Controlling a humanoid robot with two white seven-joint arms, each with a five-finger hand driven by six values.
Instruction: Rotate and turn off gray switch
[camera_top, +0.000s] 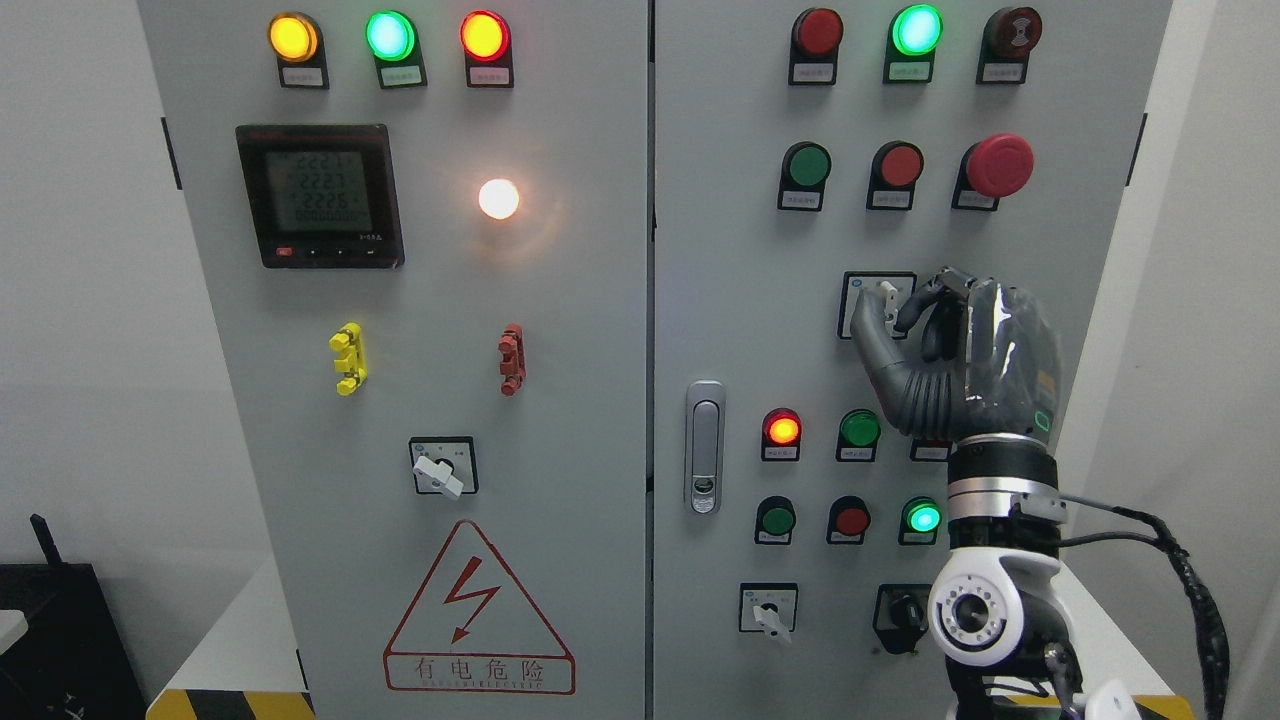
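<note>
The gray rotary switch (878, 296) sits in a black-framed square plate on the cabinet's right door, below the row of green and red push buttons. Its pale knob stands roughly upright, tipped slightly left. My right hand (888, 306) comes up from the lower right and is at the switch. The thumb (868, 330) lies left of the knob and the curled fingers (925, 305) lie on its right, so the hand pinches the knob. The hand hides the right part of the plate. My left arm does not show.
Two similar gray switches are on the left door (443, 468) and at the lower right door (769, 611), beside a black selector (900, 610). A red mushroom stop button (998, 165) is above my hand. A door handle (705, 446) is at the middle. Indicator lamps are lit.
</note>
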